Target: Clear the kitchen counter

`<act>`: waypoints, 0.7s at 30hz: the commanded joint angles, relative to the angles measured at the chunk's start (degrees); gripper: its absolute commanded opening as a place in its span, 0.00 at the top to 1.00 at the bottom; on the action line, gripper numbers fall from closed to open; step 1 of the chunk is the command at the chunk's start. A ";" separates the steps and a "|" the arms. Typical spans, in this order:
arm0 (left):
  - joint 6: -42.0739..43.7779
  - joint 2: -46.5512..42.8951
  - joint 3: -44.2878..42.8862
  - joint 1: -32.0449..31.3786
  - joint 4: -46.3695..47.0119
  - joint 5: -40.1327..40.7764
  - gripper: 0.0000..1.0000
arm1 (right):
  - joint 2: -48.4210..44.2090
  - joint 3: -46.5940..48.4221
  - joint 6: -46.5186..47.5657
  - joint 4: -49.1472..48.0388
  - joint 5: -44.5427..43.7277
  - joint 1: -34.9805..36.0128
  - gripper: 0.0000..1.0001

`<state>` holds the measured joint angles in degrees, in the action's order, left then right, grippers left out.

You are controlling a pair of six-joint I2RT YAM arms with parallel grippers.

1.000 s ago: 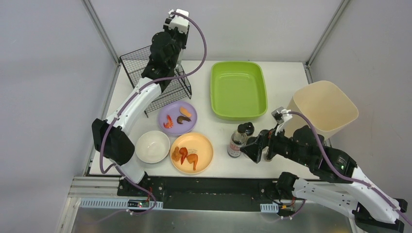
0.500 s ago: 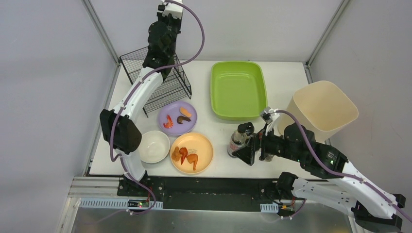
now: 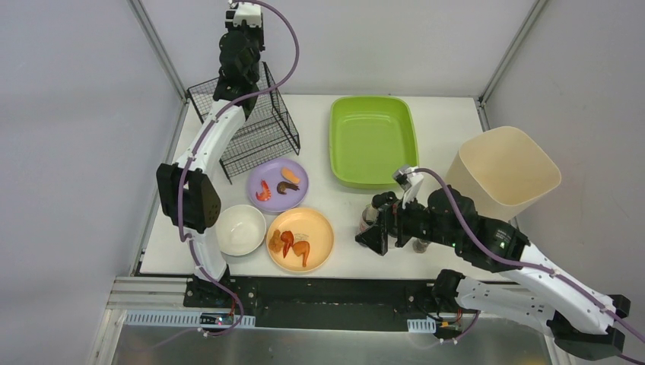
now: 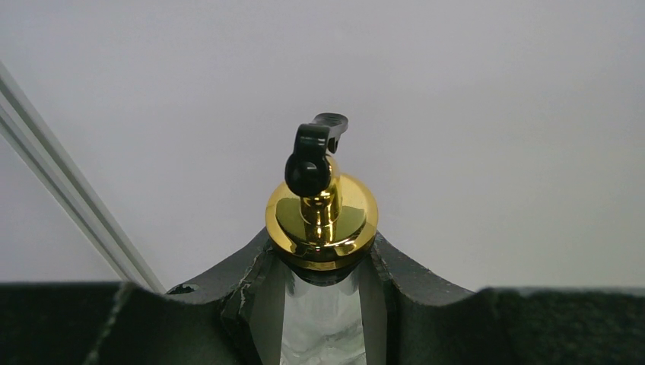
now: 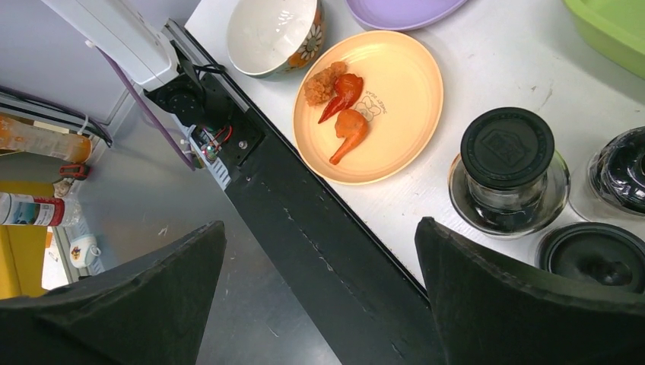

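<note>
The kitchen counter [image 3: 449, 129] is a white tabletop. My left gripper [image 4: 321, 251] is shut on a clear glass bottle [image 4: 323, 319] with a gold cap [image 4: 322, 220] and a black spout, held high facing the back wall. In the top view this gripper [image 3: 239, 53] is raised above the black wire rack [image 3: 262, 137]. My right gripper [image 5: 319, 228] is open and empty, over the counter, by the black-lidded jars [image 5: 507, 148]. In the top view it [image 3: 373, 232] hangs beside those jars [image 3: 370, 217].
A purple plate [image 3: 278, 185] and an orange plate [image 3: 300, 239] hold food pieces; a white bowl [image 3: 239, 229] stands beside them. A lime-green tray [image 3: 373, 141] lies at the back. A beige bin [image 3: 506, 167] stands at the right. A black lid [image 5: 597, 255] sits on one of the jars.
My left arm has risen and swung left and back over the wire rack with the bottle. My right arm has moved slightly left beside the jars.
</note>
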<state>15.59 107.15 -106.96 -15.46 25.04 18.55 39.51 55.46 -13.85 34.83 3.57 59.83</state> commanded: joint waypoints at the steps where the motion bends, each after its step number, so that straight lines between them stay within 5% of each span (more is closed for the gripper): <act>1: -3.71 -1.63 -0.13 0.58 9.71 -0.46 1.00 | 0.84 1.27 1.02 -2.92 0.45 0.20 0.01; 21: -8.37 2.30 2.32 1.49 6.38 1.69 1.00 | -2.22 -1.40 -1.04 -2.37 -1.19 0.21 0.01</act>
<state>8.27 110.26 -104.07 -14.52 23.46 18.70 38.26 54.35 -14.17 34.28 3.25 59.83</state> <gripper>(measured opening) 0.347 0.993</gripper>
